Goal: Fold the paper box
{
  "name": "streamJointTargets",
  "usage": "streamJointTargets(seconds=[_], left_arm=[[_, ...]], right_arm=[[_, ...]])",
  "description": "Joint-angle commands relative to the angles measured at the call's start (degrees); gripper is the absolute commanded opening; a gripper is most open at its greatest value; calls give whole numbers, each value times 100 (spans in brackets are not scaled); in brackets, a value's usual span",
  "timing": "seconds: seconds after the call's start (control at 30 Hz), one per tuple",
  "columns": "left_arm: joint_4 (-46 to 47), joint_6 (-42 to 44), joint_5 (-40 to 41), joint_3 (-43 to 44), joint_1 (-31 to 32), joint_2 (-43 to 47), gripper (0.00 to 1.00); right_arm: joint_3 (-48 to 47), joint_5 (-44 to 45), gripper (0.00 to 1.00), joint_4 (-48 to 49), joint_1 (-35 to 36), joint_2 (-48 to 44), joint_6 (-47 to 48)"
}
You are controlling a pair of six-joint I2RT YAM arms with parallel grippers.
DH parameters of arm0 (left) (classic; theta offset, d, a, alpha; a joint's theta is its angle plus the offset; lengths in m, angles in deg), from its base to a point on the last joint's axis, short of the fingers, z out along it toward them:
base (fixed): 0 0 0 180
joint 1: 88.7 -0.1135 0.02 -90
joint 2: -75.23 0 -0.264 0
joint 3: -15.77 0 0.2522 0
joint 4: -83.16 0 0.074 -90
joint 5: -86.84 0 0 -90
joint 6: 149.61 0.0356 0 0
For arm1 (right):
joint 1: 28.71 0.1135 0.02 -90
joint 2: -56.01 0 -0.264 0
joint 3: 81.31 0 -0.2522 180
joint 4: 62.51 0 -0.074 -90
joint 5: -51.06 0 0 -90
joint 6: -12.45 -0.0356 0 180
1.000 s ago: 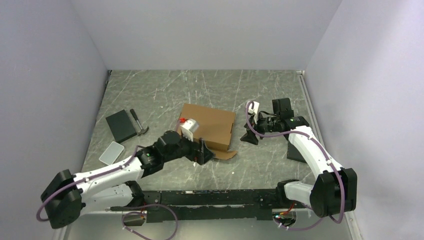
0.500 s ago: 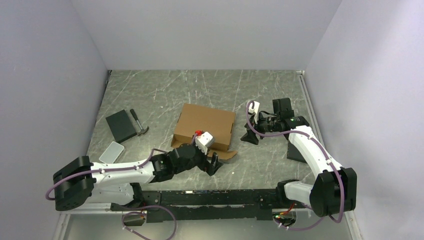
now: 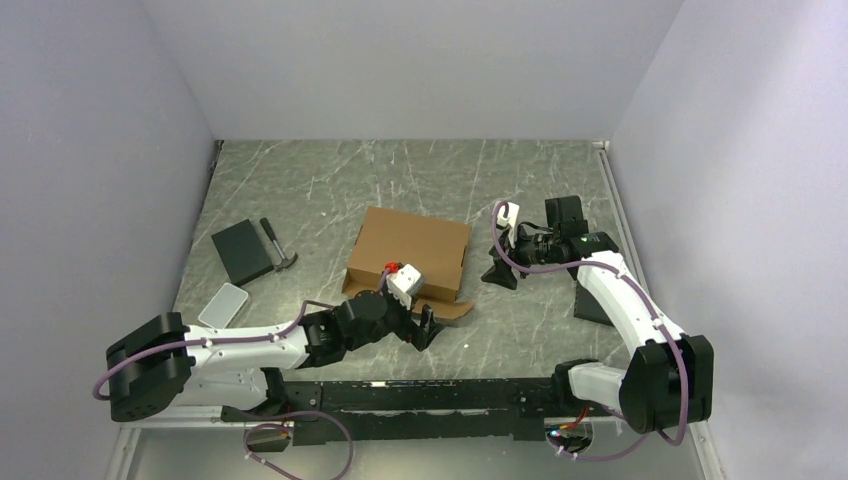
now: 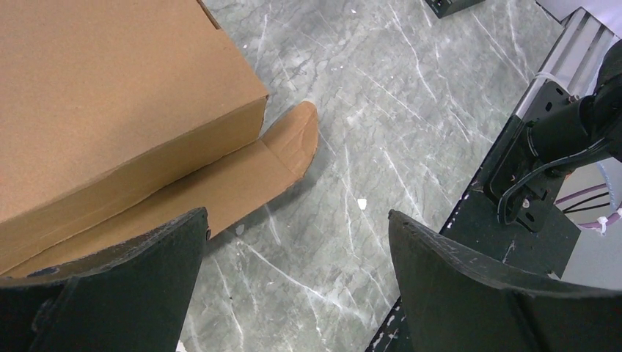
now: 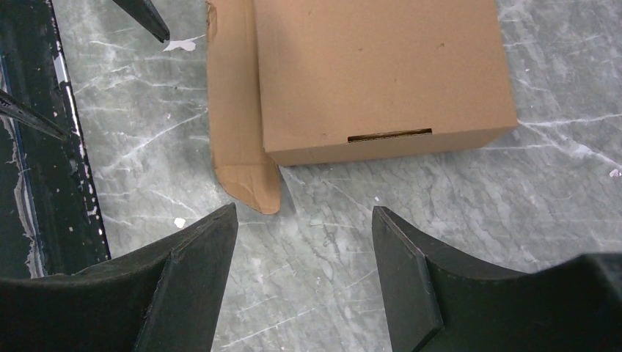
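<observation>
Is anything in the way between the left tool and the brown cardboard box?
No, nothing visible. The open left tool hangs right beside the loose flap of the plain brown cardboard box, over grey marbled table.

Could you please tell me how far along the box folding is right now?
Done: the paper box stands closed as a shallow box. In hand: nothing; the left gripper, open, hovers by the near flap, and the right gripper is open beside the box. Remaining: that flap lies flat on the table, untucked.
</observation>
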Motion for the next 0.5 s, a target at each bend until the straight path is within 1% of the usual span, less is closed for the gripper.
streamJointTargets(seconds=[0.0,0.3,0.47], left_arm=[[291,191,-42,85,32,50,97],[1435,776,-293,-406,40,113,96],[1811,717,-274,-521,32,-22,98]], right_arm=[[-218,-188,71,34,-29,-15,65],[-219,-197,71,25,-29,7,79],[-218,-205,71,24,-29,17,82]])
